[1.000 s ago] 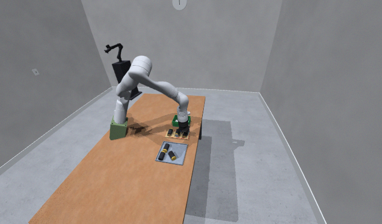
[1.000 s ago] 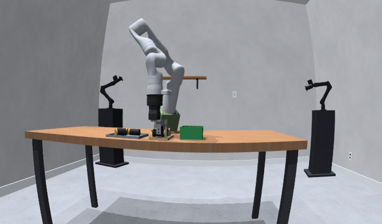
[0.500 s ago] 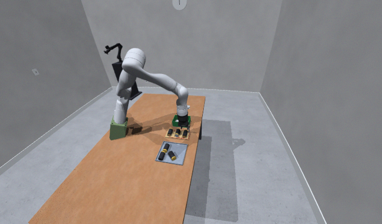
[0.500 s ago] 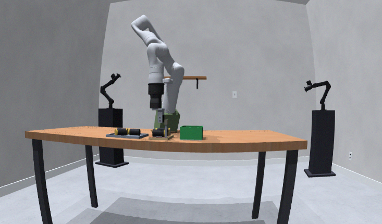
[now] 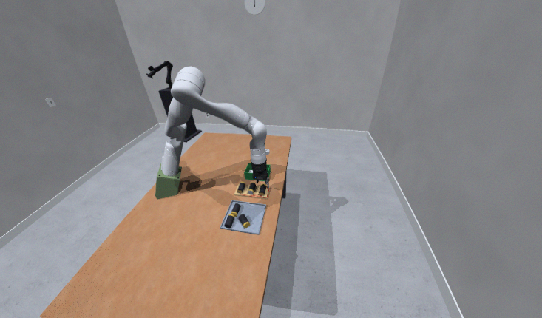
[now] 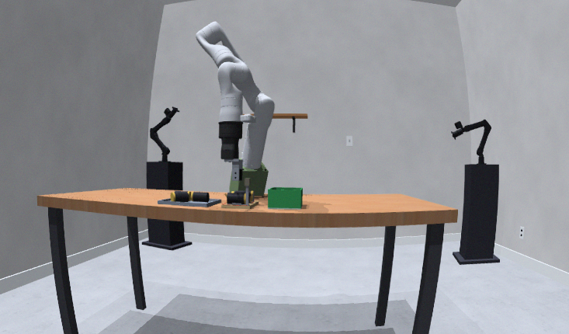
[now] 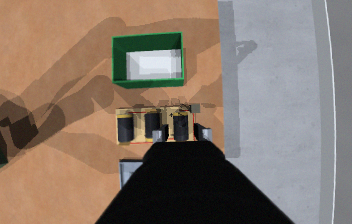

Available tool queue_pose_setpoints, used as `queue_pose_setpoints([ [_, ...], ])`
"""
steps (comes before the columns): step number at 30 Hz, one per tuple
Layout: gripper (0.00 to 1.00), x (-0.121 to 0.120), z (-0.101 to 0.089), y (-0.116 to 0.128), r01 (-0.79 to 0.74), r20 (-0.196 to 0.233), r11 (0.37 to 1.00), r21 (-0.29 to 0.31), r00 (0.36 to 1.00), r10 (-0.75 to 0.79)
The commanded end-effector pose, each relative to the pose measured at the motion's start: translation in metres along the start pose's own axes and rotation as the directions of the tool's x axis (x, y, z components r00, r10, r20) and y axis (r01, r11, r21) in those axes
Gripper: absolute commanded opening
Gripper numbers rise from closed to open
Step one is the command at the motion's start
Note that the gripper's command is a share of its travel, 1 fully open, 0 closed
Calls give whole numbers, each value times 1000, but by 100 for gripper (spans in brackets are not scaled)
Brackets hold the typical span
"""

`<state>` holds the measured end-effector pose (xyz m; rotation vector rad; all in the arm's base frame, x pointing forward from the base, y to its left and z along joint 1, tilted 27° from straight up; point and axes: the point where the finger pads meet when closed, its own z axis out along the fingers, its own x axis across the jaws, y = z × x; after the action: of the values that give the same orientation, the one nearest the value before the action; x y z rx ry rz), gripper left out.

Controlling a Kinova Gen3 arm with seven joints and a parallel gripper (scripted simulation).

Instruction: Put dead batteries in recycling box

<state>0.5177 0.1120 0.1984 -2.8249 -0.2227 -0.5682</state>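
no readable writing or brand on any item; batteries show only black bodies with yellow bands.

orange-brown wooden bench (image 5: 146, 252) on dark legs, grey floor, grey walls, a round clock (image 5: 254, 5) cut off at the top of the top view. a small wooden shelf (image 6: 289, 116) hangs on the far wall. black camera stands (image 6: 480, 207) sit off the bench.

pincer (image 7: 181, 134) hangs above the battery holder (image 5: 251, 191), fingers spread wide with nothing between them; in the wrist view the fingertips frame the right-hand battery (image 7: 180, 126) from above, not touching it as far as can be seen. holder carries three batteries side by side. green recycling box (image 7: 147, 59) stands upright on the bench just beyond the holder; its pale floor shows no battery from the wrist view. grey tray (image 5: 243, 217) lies on the near side of the holder with batteries (image 5: 233, 215) lying across it; the count there is hard to fix, two or three.

bulb too small to make out, lit or not. arm's black wrist hides most of the tray in the wrist view. green arm base (image 5: 166, 188) at the bench's edge.
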Motion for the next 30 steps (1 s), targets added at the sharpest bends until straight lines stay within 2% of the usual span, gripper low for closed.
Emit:
queue_pose_setpoints([
  [1, 90, 1, -1, 0, 0, -1, 1000, -1, 1000, 0],
  [23, 90, 1, -3, 0, 0, -1, 1000, -1, 1000, 0],
  [25, 90, 1, -12, 0, 0, -1, 1000, -1, 1000, 0],
  [30, 90, 0, -52, 0, 0, -1, 1000, -1, 1000, 0],
])
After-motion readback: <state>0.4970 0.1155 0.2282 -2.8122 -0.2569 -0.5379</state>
